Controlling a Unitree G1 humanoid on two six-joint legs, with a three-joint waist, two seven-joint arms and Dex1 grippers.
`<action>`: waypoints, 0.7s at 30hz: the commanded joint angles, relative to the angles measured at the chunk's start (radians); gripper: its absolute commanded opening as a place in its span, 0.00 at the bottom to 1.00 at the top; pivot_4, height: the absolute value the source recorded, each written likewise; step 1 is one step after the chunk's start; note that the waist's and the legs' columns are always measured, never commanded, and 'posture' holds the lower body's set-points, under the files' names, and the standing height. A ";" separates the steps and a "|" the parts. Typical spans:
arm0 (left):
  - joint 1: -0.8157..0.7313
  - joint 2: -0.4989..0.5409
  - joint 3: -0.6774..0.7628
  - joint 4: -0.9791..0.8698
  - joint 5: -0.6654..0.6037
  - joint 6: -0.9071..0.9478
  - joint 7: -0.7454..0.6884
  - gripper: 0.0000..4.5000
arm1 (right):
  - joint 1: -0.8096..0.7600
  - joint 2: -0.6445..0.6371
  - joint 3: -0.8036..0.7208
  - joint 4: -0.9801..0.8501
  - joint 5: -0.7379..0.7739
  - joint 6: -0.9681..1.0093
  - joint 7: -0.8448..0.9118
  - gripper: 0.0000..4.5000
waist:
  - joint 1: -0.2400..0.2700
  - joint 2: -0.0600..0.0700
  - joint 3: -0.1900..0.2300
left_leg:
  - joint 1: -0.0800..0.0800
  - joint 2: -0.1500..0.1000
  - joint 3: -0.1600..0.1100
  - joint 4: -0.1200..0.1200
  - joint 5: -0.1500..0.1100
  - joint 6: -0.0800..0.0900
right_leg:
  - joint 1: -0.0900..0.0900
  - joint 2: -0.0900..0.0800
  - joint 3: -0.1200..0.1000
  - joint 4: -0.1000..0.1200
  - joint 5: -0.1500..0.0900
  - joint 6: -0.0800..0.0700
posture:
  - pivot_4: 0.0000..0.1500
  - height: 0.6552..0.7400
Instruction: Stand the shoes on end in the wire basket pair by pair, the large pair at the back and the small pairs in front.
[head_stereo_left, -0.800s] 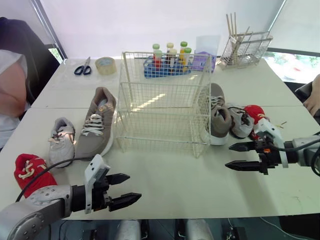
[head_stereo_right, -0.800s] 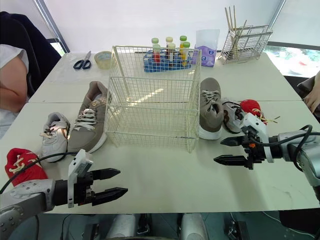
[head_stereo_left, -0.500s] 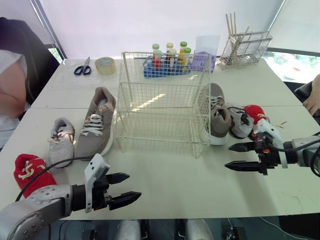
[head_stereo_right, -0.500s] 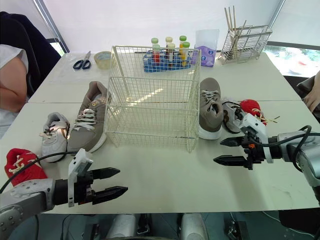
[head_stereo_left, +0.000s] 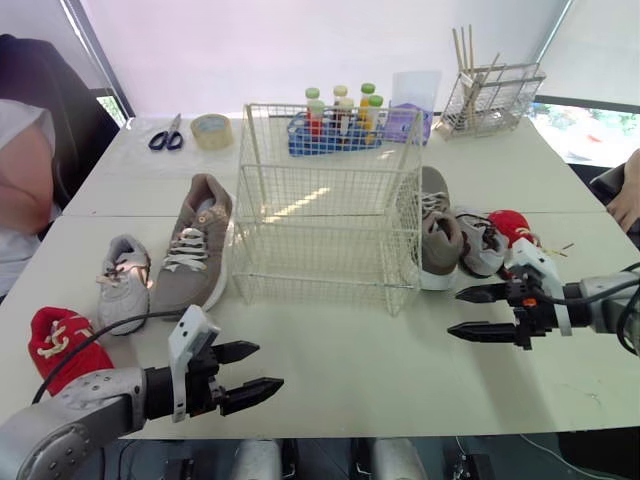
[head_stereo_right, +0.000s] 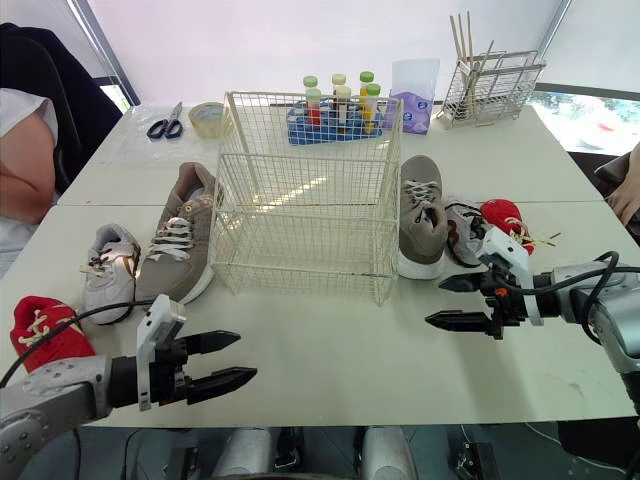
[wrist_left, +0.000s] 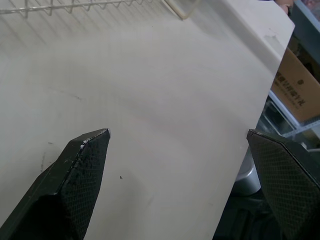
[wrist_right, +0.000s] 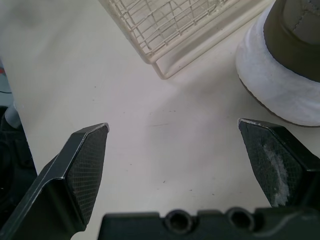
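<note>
Shoes: all six are lying flat on the white table (head_stereo_left: 350, 350), three on each side of the basket, none inside it.
Left gripper (head_stereo_left: 268, 365): hovering over the near edge, fingers spread, carrying nothing.
Right gripper (head_stereo_left: 452, 314): hovering empty, fingers spread, pointing toward the robot's left.
Right-hand large taupe lace-up sneaker (head_stereo_left: 437, 235): lying just beyond the right gripper, heel facing the robot, long axis running near to far.
Left-hand large taupe lace-up sneaker (head_stereo_left: 195, 245): lying well ahead of the left gripper, but toe-near.
Cream wire basket (head_stereo_left: 325, 215): standing empty between the two.
Nearer arm: probably the left.
</note>
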 joint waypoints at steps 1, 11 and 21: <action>-0.020 0.018 -0.006 0.002 0.017 -0.012 -0.023 0.99 | -0.016 -0.014 -0.018 -0.003 -0.013 -0.015 -0.004 1.00 | 0.001 0.000 0.000 | 0.000 0.000 0.000 0.000 0.000 0.000 | 0.000 0.000 0.000 0.000 0.000 0.000 | 1.00 0.95; -0.186 0.320 0.209 0.060 -0.069 0.058 -0.261 0.99 | -0.492 -0.172 0.005 0.050 -0.007 -0.018 0.133 1.00 | -0.005 0.006 0.007 | 0.000 0.001 0.001 -0.001 0.001 -0.002 | -0.003 0.001 0.000 0.002 0.000 -0.001 | 1.00 0.95; -0.384 0.440 0.292 0.102 -0.186 0.103 -0.343 0.99 | -0.672 0.028 0.216 -0.155 0.092 0.088 0.216 1.00 | 0.000 0.004 0.010 | -0.002 0.001 0.004 -0.003 0.005 -0.010 | -0.003 0.002 0.001 0.006 0.000 -0.001 | 1.00 0.95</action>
